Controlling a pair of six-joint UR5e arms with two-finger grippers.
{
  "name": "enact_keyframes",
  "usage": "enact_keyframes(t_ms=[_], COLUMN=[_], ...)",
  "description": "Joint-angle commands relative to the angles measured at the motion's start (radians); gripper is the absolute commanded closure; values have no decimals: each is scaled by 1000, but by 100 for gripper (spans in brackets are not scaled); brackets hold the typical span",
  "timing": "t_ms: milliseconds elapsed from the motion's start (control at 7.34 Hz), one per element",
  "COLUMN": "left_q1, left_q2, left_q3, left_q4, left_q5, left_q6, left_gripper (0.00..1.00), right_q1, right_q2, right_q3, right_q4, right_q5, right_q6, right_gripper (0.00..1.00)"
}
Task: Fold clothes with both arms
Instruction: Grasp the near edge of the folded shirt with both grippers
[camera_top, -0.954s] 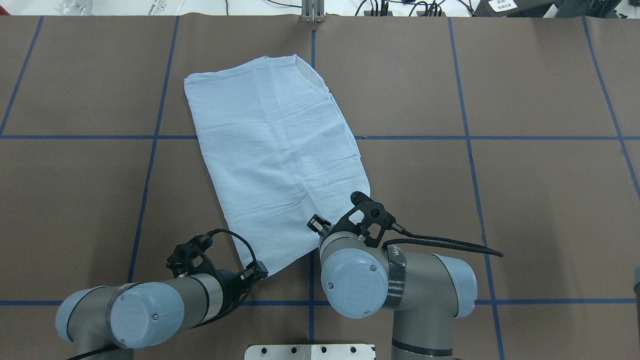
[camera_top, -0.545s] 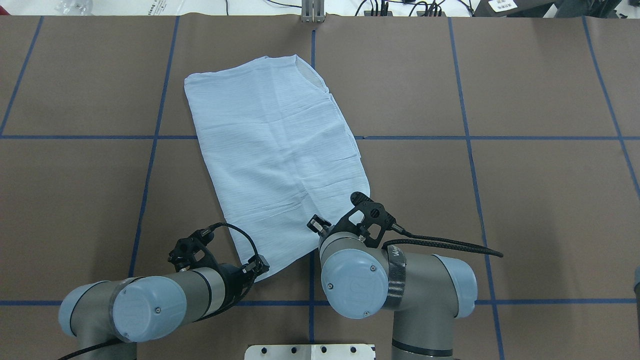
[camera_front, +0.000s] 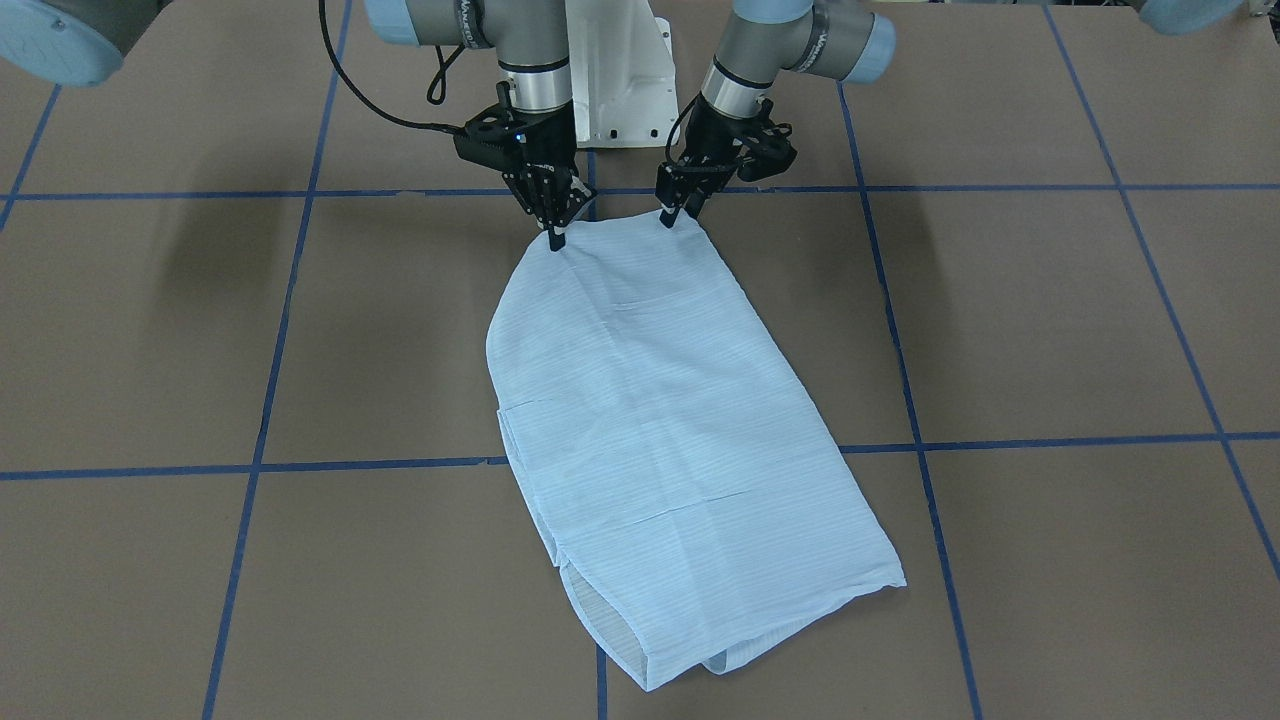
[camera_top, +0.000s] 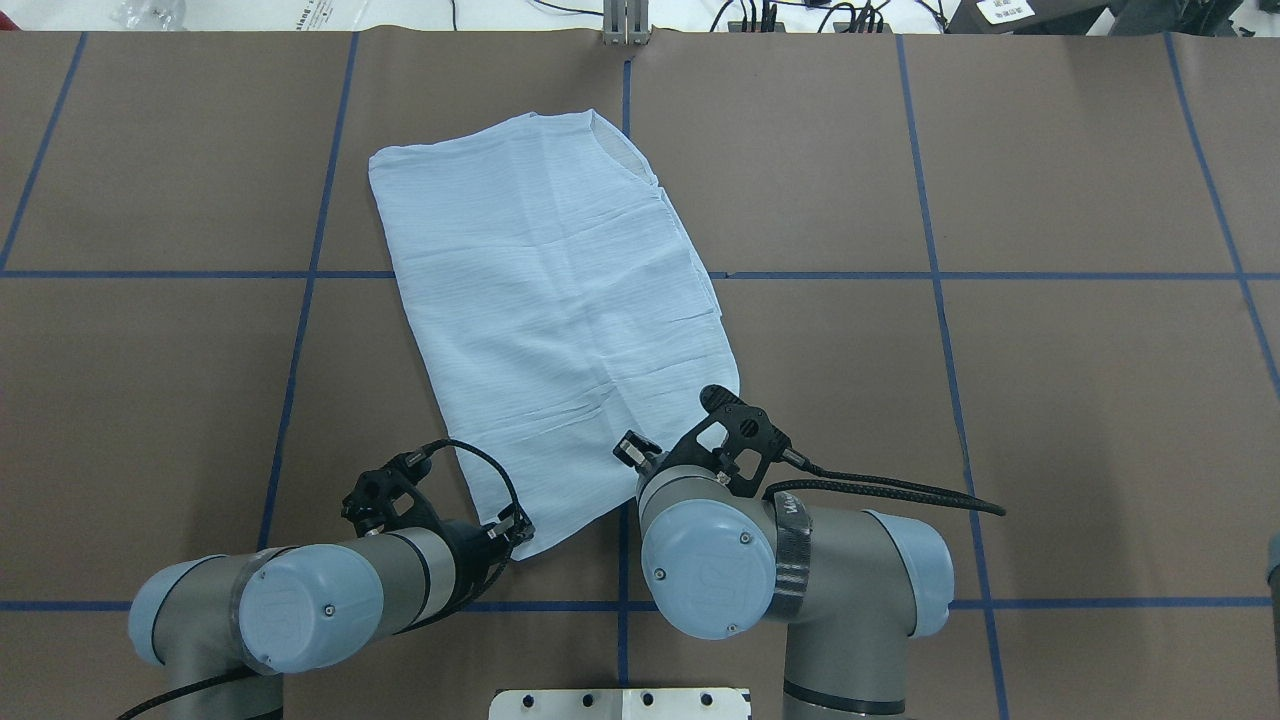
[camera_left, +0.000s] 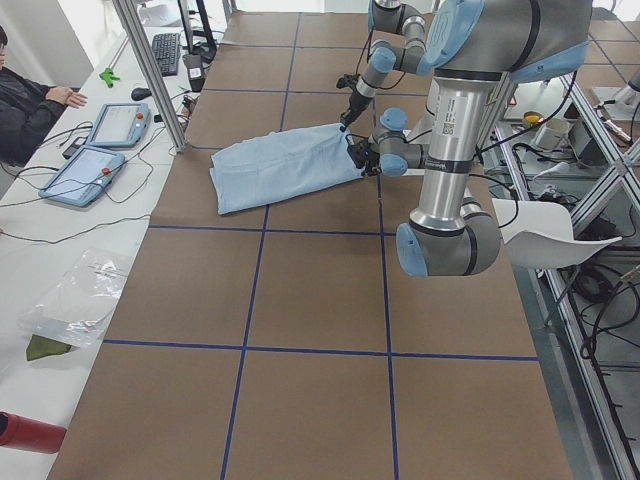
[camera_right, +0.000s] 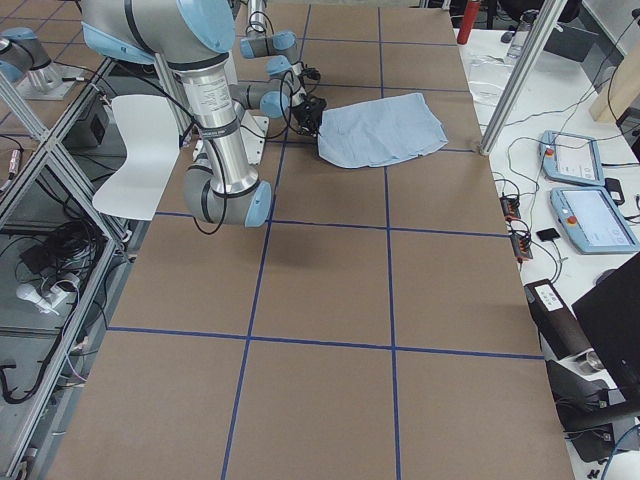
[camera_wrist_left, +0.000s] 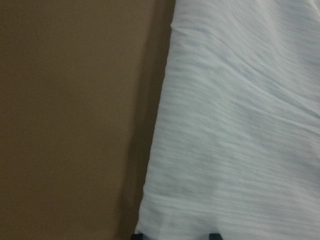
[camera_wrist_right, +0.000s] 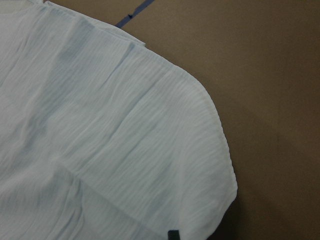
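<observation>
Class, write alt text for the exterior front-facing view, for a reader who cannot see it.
A folded light-blue shirt lies on a blue-lined brown table, its edge held up at the right gripper. At the shirt's top edge, the right gripper meets the view-left corner and the left gripper the view-right corner.

The shirt (camera_top: 560, 300) in the centre is pale blue with fine stripes. The table (camera_top: 1080, 420) is brown with a grid of dark-blue lines (camera_top: 1050, 275). The left arm (camera_top: 410, 572) and right arm (camera_top: 850, 560) are grey with light-blue caps (camera_top: 305, 607).

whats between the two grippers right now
Only the shirt: its edge runs from the right gripper to the left gripper, clear in the front-facing view.
</observation>
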Motion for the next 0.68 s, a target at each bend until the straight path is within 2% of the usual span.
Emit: enact_keyframes(t_ms=[0, 273, 545], left_q1=[-1, -6, -7], left_q2=[-7, -10, -10], left_q3=[1, -21, -115], left_q4=[0, -2, 0], left_q5=[1, -2, -10], left_q6=[1, 12, 16], left_gripper=[100, 100, 100], right_q1=[0, 0, 0], right_q2=[-2, -9, -24], right_q3=[0, 0, 38], right_q4=[0, 2, 2], right_q5=[0, 0, 2], right_q6=[-1, -9, -15], right_gripper=[100, 100, 100])
